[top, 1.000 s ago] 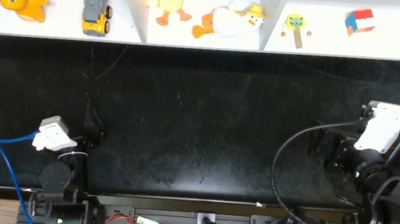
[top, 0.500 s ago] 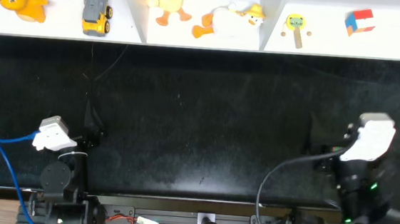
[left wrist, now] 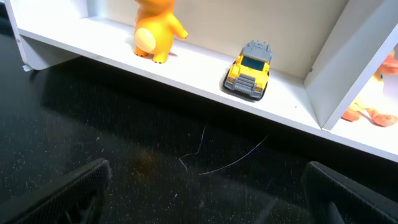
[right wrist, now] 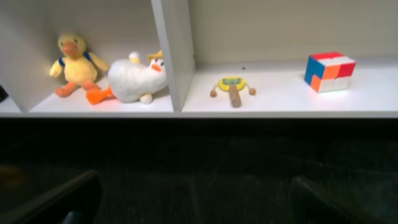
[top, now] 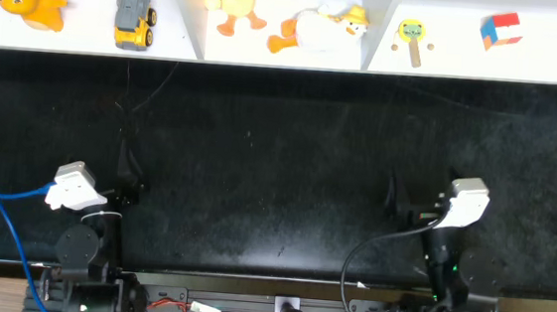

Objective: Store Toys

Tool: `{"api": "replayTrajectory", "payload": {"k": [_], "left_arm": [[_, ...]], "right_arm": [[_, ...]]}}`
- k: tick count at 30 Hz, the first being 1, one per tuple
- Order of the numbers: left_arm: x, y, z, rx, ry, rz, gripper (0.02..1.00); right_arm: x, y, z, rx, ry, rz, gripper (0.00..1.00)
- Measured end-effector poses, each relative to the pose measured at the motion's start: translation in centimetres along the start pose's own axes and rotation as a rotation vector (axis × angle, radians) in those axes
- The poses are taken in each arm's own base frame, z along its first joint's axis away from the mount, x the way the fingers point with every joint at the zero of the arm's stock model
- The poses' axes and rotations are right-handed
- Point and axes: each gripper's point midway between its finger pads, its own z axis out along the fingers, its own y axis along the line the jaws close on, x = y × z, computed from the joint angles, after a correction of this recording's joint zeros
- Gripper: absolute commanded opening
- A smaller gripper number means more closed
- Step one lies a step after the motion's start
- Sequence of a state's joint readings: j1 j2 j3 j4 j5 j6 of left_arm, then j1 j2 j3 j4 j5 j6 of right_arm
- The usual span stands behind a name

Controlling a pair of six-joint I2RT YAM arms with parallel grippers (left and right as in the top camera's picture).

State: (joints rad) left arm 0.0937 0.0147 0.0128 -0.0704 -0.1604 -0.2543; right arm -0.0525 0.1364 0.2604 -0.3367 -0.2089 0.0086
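Here, the left tool (left wrist: pixel 205 180) hangs over the bench (top: pixel 279 146) at its near left. Its fingers are spread wide with nothing between them. The right tool (right wrist: pixel 193 186) is likewise spread and empty, over the bench's near right. Both face the white shelf (right wrist: pixel 280 107) that runs along the bench's far edge. In the shelf's left compartment stand an orange duck (left wrist: pixel 153 31) and a truck (left wrist: pixel 249 68), apart from each other. The middle compartment holds a duckling (right wrist: pixel 74 65) just beside a white duck (right wrist: pixel 134 79). The right one holds a rattle (right wrist: pixel 232 89) and, well apart from it, a cube (right wrist: pixel 329 70).
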Motion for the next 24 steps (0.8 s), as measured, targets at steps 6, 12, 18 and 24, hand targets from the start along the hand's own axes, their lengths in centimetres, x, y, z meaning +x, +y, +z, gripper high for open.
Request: {"api": "replayTrajectory", "payload": {"k": [6, 12, 18, 24], "left_arm": [[0.0, 0.0, 0.0, 0.0, 0.0, 0.0, 0.998], [0.0, 0.0, 0.0, 0.0, 0.0, 0.0, 0.998], [0.0, 0.0, 0.0, 0.0, 0.0, 0.0, 0.998], [0.0, 0.0, 0.0, 0.0, 0.0, 0.0, 0.998]], "right_arm": [[1.3, 0.5, 0.4, -0.039, -0.095, -0.019, 0.996], [2.7, 0.8, 1.3, -0.068, -0.13, -0.029, 0.996], [2.4, 1.7, 1.3, -0.101, -0.143, -0.032, 0.996], [2.4, 2.2, 1.3, -0.121, -0.141, -0.033, 0.996]]}}
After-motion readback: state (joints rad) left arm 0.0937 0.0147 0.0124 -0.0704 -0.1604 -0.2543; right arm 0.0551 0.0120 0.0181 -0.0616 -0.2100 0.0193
